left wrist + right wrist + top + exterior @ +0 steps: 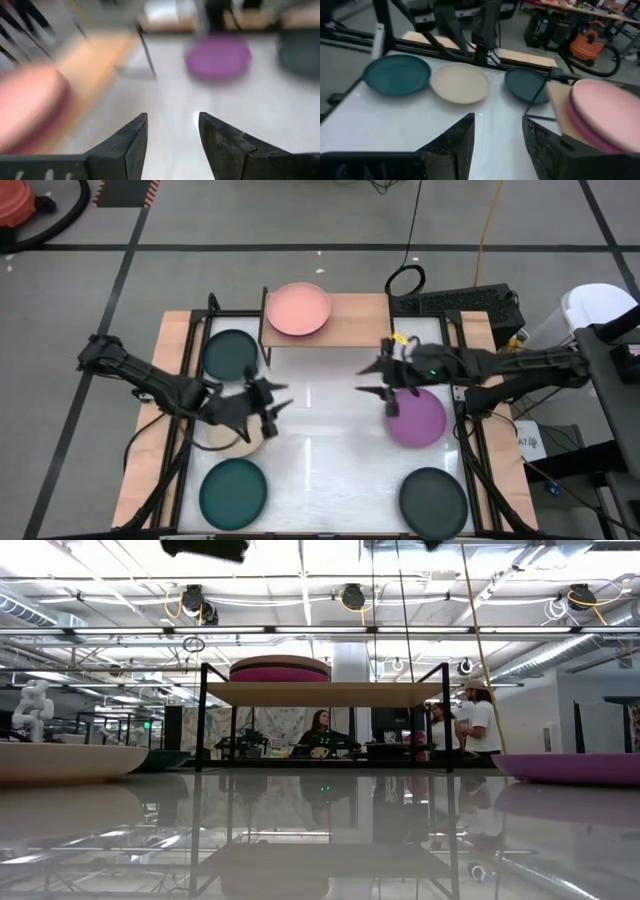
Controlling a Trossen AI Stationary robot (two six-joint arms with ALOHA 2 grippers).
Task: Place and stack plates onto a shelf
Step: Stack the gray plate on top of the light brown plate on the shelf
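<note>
The light-wood shelf stands at the table's far edge. On its left half sits a pale pink plate on top of a hot pink one. Flat on the table lie a dark teal plate, a beige plate, a second teal plate, a purple plate and a charcoal plate. My left gripper hovers open above the table, beside the beige plate. My right gripper is open above the table, in front of the shelf and left of the purple plate.
Black metal frame rails run along both sides of the white table top. Wooden boards lie outside them. Bare table surface lies between the two grippers. People stand in the room behind the shelf.
</note>
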